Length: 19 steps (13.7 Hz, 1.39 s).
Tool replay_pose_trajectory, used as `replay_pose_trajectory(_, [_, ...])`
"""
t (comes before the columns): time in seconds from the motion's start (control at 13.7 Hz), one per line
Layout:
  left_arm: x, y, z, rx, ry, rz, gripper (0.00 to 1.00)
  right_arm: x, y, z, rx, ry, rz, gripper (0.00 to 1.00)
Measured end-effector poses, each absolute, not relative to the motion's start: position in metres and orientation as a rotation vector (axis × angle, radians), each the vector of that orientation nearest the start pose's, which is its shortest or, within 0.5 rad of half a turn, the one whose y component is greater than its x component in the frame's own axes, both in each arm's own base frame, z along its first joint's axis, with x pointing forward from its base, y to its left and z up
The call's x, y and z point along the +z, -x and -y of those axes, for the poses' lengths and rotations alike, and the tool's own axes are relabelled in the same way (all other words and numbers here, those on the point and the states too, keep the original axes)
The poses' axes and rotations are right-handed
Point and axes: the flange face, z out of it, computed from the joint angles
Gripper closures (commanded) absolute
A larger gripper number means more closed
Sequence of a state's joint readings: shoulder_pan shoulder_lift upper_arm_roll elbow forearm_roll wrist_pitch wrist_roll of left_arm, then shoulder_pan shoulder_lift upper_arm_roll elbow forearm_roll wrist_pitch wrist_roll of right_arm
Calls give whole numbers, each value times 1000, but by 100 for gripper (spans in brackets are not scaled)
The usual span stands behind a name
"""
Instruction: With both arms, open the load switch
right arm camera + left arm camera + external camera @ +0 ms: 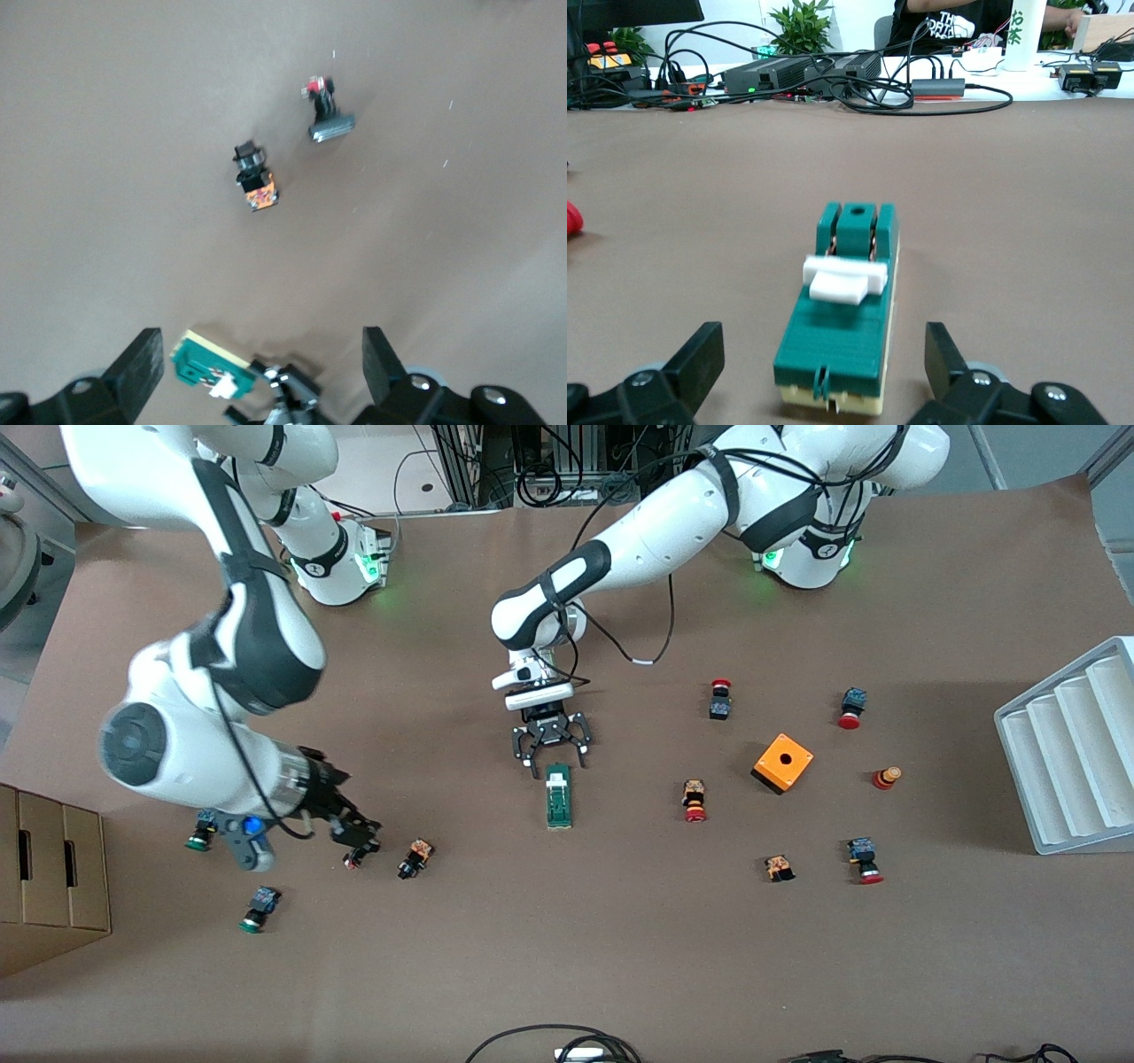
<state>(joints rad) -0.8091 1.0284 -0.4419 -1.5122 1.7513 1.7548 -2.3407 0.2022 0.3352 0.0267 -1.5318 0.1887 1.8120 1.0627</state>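
Note:
The load switch (pixel 558 797), a narrow dark-green block with a white tab, lies flat mid-table. My left gripper (pixel 558 763) sits low at the switch's end that is farther from the front camera. It is open, and one finger stands off each side of that end without touching. In the left wrist view the load switch (pixel 842 310) lies lengthwise between the open left gripper (pixel 824 367). My right gripper (pixel 359 843) hangs open and empty over the right arm's end of the table. In the right wrist view the load switch (pixel 208 367) shows far off, past the right gripper (pixel 263 359).
Small buttons lie scattered; one orange-and-black button (pixel 415 858) lies close to the right gripper. An orange box with a hole (pixel 782 763) and a white ribbed rack (pixel 1072 753) stand toward the left arm's end. A cardboard box (pixel 49 877) stands at the right arm's end.

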Motion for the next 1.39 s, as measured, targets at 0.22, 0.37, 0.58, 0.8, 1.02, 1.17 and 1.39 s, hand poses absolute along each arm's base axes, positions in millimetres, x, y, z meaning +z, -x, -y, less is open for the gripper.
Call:
replay_pose_trajectory(0.22, [135, -342, 600, -1488, 2480, 198, 0, 500, -623, -101, 178, 2810, -1019, 0])
replay_pose_trajectory(0.37, [173, -342, 607, -1401, 2496, 170, 0, 521, -607, -49, 115, 2879, -807, 0])
replay_pose_trajectory(0.58, [227, -343, 614, -1288, 2525, 140, 0, 555, -579, 0, -2, 3006, -515, 0])
replay_pose_trajectory(0.8, [280, -347, 616, -1199, 2549, 81, 0, 580, -550, 34, -74, 3060, -257, 0])
replay_pose_trajectory(1.02, [309, -351, 613, -1138, 2549, -6, 0, 593, -526, 66, -114, 3081, -98, 0])
replay_pose_trajectory(1.17, [319, -354, 611, -1103, 2536, -78, 0, 594, -519, 74, -118, 3080, -75, 0])
replay_pose_trajectory(1.39, [347, -365, 601, -1018, 2531, -172, 0, 591, -517, 80, -119, 3107, -29, 0])
